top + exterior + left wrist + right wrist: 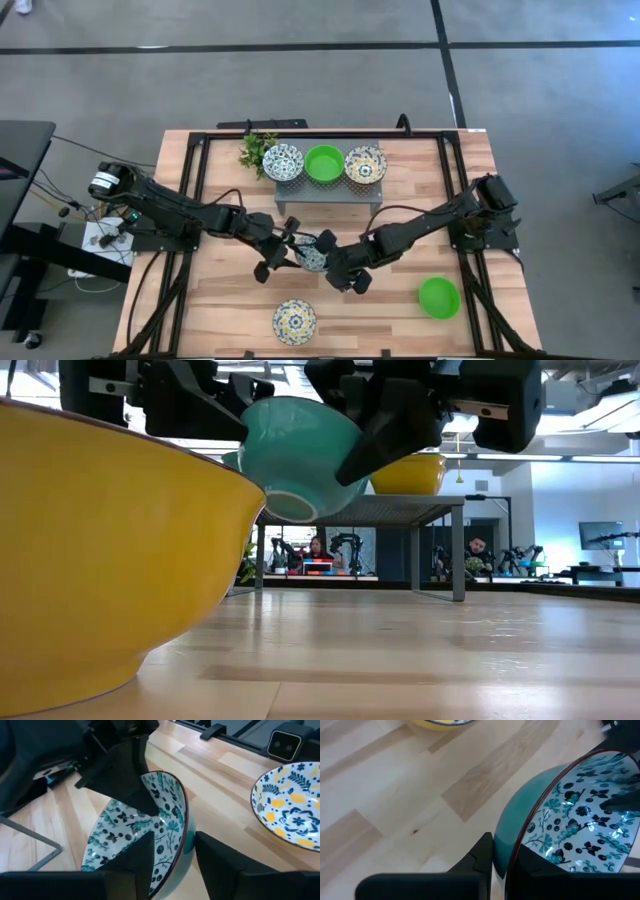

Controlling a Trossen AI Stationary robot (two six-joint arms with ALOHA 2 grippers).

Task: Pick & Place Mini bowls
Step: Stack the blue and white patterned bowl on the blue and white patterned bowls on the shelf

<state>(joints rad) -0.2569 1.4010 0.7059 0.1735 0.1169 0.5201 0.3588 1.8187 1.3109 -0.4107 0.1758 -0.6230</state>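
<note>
Teal bowl (300, 455) aloft between 2 grippers — yellow bowl (100, 560) foreground.

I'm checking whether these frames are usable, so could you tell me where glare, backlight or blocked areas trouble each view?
Low view: bright windows and ceiling lights sit behind the scene, and the near yellow bowl fills the left side, hiding the table there. Right wrist view: small glints on the teal bowl's glazed inside, pattern still readable. High view: even light, no glare on the table.

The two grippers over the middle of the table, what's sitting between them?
A teal patterned bowl, held above the wood by the right gripper, with the left gripper still part open around its rim. The high view shows it; the low view shows it lifted.
</note>
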